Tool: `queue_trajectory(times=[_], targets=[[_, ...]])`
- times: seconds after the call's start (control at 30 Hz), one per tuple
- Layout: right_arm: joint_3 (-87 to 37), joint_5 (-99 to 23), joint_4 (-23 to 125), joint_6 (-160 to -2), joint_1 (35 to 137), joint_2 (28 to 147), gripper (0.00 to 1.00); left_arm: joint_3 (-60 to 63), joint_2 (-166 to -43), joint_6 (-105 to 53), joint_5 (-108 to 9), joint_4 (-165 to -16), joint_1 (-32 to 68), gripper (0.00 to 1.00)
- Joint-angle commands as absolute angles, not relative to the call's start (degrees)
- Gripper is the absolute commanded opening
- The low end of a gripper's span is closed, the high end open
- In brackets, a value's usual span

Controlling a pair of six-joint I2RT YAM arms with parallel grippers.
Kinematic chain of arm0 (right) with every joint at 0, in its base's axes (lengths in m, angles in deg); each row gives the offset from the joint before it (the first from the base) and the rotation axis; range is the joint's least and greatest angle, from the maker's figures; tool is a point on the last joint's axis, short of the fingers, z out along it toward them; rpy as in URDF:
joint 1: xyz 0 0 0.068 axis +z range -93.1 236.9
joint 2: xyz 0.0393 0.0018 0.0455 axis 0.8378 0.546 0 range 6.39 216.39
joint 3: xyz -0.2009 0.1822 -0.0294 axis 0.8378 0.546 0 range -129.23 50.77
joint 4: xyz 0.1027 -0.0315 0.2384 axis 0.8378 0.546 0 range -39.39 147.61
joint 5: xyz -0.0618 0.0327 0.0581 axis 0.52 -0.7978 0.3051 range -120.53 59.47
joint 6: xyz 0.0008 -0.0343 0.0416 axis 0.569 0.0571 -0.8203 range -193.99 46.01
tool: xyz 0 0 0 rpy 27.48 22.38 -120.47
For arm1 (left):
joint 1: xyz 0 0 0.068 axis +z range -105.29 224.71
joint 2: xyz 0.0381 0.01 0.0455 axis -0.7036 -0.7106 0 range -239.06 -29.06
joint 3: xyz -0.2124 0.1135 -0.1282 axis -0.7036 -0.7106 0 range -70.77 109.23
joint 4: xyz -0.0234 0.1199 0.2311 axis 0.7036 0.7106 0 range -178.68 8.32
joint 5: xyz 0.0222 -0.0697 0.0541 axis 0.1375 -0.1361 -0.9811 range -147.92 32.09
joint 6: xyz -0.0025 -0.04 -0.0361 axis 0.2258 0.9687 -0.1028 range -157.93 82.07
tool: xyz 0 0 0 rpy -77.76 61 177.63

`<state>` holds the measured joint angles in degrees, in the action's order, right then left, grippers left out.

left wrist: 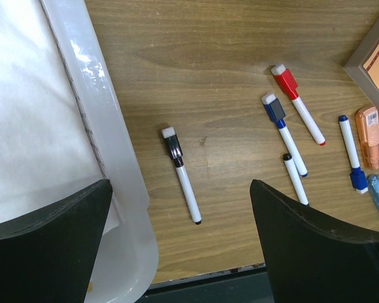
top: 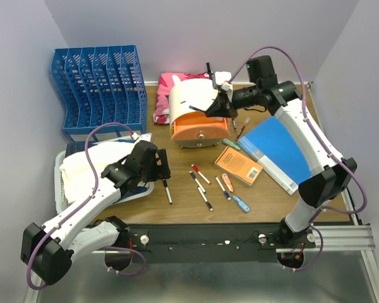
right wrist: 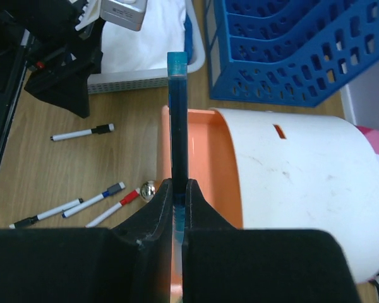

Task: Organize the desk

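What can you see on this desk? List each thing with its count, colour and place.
desk: one, brown, under everything
rack: one, blue, back left
tray: one, white, left
cloth: one, white, in tray
organiser: one, white and orange, back centre
bundle: one, pink, behind organiser
folder: one, blue, right
book: one, orange, beside folder
markers: five, white with black, red or blue caps, front centre
stubby pens: two, orange and teal, right of markers
other pens: count unclear, green, red, by folder
pen: one, blue, held over organiser
left gripper: open, above tray rim and markers
right gripper: shut on pen
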<state>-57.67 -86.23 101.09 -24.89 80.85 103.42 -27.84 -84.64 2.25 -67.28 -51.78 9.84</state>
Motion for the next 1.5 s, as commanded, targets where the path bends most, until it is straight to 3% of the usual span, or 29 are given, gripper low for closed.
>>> queue_trajectory(times=[0.0, 0.07, 0.1, 0.2, 0.43, 0.6, 0.77, 0.83, 0.87, 0.9, 1.0, 1.3, 1.47], targets=[[-57.07, -83.79, 97.72, -27.66, 83.44, 106.58, 0.18, -28.59, -83.64, 3.46, -64.33, -54.75, 9.82, 0.98], [-56.81, -83.09, 96.23, -28.64, 83.80, 107.28, 0.24, -28.59, -83.38, 3.47, -64.33, -54.58, 9.82, 0.98], [-56.81, -82.39, 95.88, -29.86, 83.89, 107.55, 0.36, -28.50, -83.47, 3.47, -64.33, -54.41, 9.82, 0.98], [-57.68, -82.03, 94.99, -31.88, 83.97, 108.08, 0.57, -28.06, -83.12, 3.29, -65.20, -53.53, 9.82, 0.98], [-62.52, -77.74, 93.07, -42.59, 83.80, 107.64, 0.61, -24.46, -80.13, 3.29, -75.12, -47.55, 9.82, 0.99], [-57.62, -60.80, 84.72, -60.93, 81.00, 104.04, 0.72, -21.21, -77.06, 1.80, -78.39, -45.18, 9.82, 0.99], [-48.56, -53.75, 76.20, -79.32, 70.29, 102.02, 0.73, -19.36, -75.21, 0.83, -79.89, -46.14, 9.91, 0.99], [-44.35, -44.71, 72.87, -88.64, 68.69, 101.58, 0.72, -19.09, -75.03, 0.83, -80.68, -46.58, 9.91, 0.99], [-40.76, -41.72, 72.50, -91.02, 67.99, 101.57, 0.63, -19.09, -74.86, 0.92, -81.03, -46.93, 9.91, 0.99], [-39.07, -39.69, 72.49, -93.83, 67.63, 101.83, 0.48, -19.18, -74.85, 1.27, -82.16, -47.02, 9.91, 0.99], [-35.45, -37.74, 71.97, -96.04, 67.10, 104.20, 0.41, -19.71, -74.33, 2.94, -83.75, -48.25, 10.00, 0.99], [-40.71, -25.09, 75.21, -101.58, 67.10, 118.60, 0.53, -20.15, -73.98, 5.13, -85.16, -52.55, 10.17, 0.99], [-41.16, -22.35, 75.31, -102.29, 67.01, 123.36, 0.51, -20.59, -74.15, 5.75, -84.81, -53.00, 10.17, 0.99]])
